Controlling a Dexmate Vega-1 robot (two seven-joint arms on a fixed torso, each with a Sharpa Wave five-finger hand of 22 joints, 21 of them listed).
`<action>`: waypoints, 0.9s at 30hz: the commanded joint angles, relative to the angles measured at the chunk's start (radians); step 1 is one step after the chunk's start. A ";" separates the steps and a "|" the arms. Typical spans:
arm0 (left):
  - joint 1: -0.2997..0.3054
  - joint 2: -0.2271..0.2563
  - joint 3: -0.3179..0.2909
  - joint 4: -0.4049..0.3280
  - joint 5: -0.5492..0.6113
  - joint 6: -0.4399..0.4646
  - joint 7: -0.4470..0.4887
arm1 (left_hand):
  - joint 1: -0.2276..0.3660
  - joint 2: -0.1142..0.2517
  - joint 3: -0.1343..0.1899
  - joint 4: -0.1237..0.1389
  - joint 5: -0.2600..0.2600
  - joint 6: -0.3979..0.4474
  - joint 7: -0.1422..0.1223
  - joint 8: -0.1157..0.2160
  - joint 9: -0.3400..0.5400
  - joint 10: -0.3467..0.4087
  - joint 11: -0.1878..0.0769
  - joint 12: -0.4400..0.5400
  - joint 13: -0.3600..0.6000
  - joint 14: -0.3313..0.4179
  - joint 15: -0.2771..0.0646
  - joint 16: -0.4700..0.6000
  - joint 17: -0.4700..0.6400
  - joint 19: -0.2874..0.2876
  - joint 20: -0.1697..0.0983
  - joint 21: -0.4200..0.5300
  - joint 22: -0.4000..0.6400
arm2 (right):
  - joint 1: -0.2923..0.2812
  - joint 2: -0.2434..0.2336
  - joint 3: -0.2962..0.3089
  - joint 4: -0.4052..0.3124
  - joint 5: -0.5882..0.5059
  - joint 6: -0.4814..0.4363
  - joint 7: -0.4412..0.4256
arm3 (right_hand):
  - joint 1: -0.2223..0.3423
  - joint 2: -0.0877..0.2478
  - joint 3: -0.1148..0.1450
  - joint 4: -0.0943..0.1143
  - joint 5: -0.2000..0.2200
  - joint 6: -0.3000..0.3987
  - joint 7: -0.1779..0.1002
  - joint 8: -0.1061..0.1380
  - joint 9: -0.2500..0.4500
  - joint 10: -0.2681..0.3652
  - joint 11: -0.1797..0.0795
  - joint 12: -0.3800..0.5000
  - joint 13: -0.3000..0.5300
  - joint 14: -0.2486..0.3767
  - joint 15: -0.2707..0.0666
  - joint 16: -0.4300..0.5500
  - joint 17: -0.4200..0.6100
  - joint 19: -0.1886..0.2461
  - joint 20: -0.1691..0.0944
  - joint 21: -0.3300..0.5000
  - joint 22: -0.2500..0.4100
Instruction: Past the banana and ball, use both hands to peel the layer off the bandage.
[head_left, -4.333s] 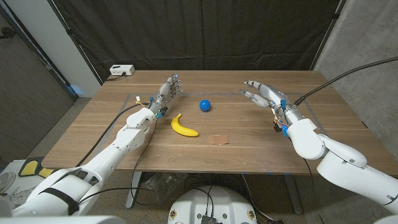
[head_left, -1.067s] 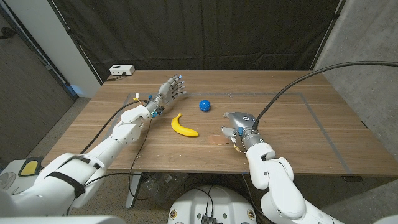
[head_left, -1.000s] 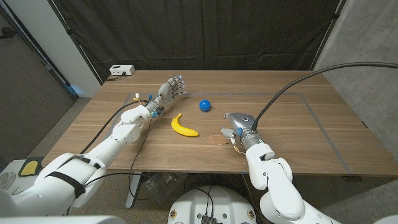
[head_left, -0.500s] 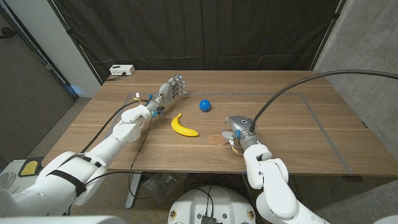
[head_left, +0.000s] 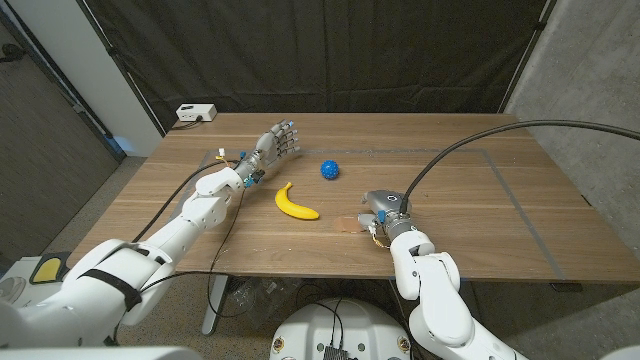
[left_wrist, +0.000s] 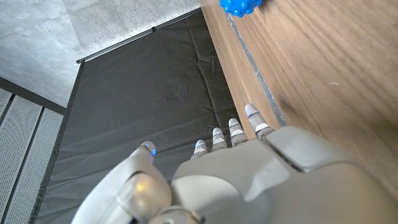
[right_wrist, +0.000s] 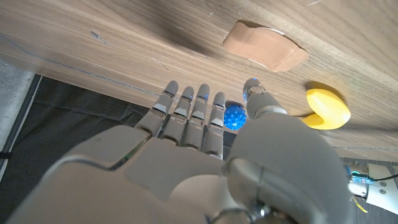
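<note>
Head view: left hand (head_left: 277, 139) empty, fingers apart, at the bench's (head_left: 500, 200) far left | banana (head_left: 296, 203) and blue ball (head_left: 329, 169) mid-bench | bandage (head_left: 349, 223) flat on the bench, near edge | right hand (head_left: 383, 206) empty, fingers partly curled, just beside the bandage

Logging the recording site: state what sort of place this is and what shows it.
Probably a robot lab or test room: a black curtain hangs behind the wooden table, bare concrete wall stands beside it, and only props lie out: banana, ball, bandage.
</note>
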 joint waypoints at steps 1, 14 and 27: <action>-0.021 -0.015 0.004 0.037 0.006 -0.008 -0.011 | -0.002 0.001 -0.008 0.000 -0.005 0.000 -0.002 -0.001 0.002 0.001 0.002 -0.003 0.000 0.006 0.006 0.000 0.005 -0.004 0.004 -0.005 0.003 | 0.004 0.014 0.005 0.032 0.006 0.007 0.007 | -0.008 -0.006 -0.009 0.002 0.001 0.018 -0.001 0.002 0.004 0.009 -0.004 0.002 0.002 0.011 -0.049 0.005 0.006 0.005 0.001 0.003 0.002; -0.039 -0.027 0.007 0.068 0.012 -0.010 -0.019 | -0.002 0.001 -0.009 0.000 -0.005 0.000 -0.002 -0.002 0.002 -0.001 0.002 -0.004 0.001 0.005 0.006 -0.001 0.005 -0.004 0.004 -0.006 0.004 | 0.007 0.014 -0.010 0.065 0.023 0.008 -0.061 | 0.000 -0.041 -0.039 -0.006 0.017 0.097 -0.007 0.018 0.005 0.058 -0.024 0.011 0.003 0.057 -0.070 0.010 0.001 0.011 0.003 0.009 0.002; -0.045 -0.031 0.007 0.082 0.015 -0.017 -0.025 | -0.003 0.001 -0.011 0.001 -0.005 0.000 -0.002 -0.003 0.002 -0.001 0.003 -0.004 0.001 0.005 0.007 -0.001 0.005 -0.005 0.005 -0.008 0.004 | 0.015 0.022 -0.037 0.101 -0.018 -0.020 -0.084 | 0.016 -0.078 -0.052 -0.010 0.042 0.166 -0.027 0.035 0.008 0.130 -0.049 0.031 0.008 0.111 -0.102 0.014 0.002 0.019 -0.006 0.015 0.001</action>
